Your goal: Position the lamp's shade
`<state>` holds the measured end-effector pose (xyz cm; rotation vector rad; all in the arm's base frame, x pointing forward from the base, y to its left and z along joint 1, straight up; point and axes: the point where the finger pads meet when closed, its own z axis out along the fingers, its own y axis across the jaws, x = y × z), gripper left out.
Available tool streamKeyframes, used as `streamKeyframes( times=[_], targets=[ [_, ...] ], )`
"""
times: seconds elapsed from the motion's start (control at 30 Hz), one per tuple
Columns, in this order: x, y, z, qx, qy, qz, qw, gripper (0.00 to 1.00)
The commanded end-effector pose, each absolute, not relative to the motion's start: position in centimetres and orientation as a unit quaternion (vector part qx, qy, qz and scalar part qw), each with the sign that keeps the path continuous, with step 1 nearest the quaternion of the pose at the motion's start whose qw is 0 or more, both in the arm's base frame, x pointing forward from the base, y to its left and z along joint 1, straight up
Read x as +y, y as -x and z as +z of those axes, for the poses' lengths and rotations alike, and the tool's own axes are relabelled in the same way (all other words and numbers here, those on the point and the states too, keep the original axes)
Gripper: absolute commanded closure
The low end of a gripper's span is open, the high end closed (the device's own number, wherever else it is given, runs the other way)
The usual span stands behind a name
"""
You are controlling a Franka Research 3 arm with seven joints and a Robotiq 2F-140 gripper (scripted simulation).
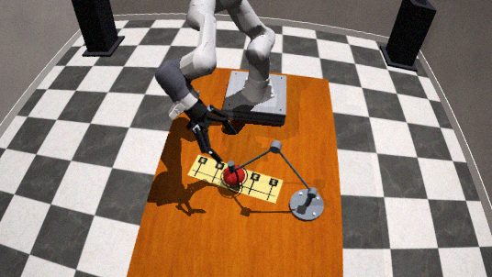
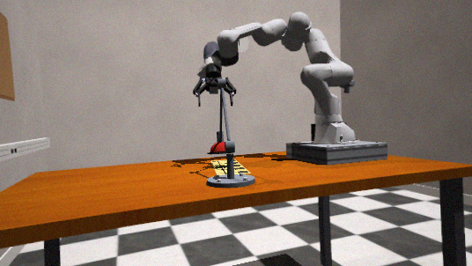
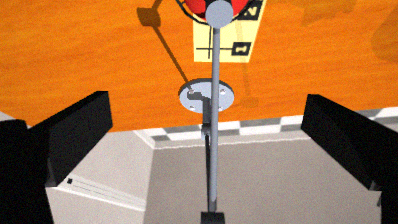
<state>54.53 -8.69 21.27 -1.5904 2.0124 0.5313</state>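
The lamp's red shade (image 1: 234, 176) (image 2: 217, 147) (image 3: 194, 7) hangs above the yellow strip (image 1: 262, 187) (image 3: 230, 40), covering its middle mark from above. Marks 1 and 2 show on the foot side, two marks on the far side. In the exterior view the rim looks about level, with a gap above the bench. The round grey foot (image 1: 296, 207) (image 2: 220, 181) (image 3: 226, 97) stands right of the strip. The elbow (image 1: 275, 147) (image 2: 221, 82) is raised. My gripper (image 1: 227, 147) (image 2: 216, 105) (image 3: 207, 110) is open, above and behind the shade, holding nothing.
The robot's base plate (image 1: 255, 107) (image 2: 352, 153) stands at the back of the bench (image 1: 239, 248) (image 2: 110, 189). The lamp's thin rods run up from shade and foot to the elbow. Two dark pillars (image 1: 97, 27) (image 1: 408, 34) stand on the floor behind.
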Motion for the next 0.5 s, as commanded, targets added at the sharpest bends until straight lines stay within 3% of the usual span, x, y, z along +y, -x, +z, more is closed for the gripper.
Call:
streamKeyframes(
  times=[0.0,0.47],
  targets=[
    [-8.61,-54.56,21.17,0.742,0.587,0.195,0.258,0.00],
    [-8.64,-54.73,21.10,0.743,0.586,0.194,0.259,0.00]
  ],
)
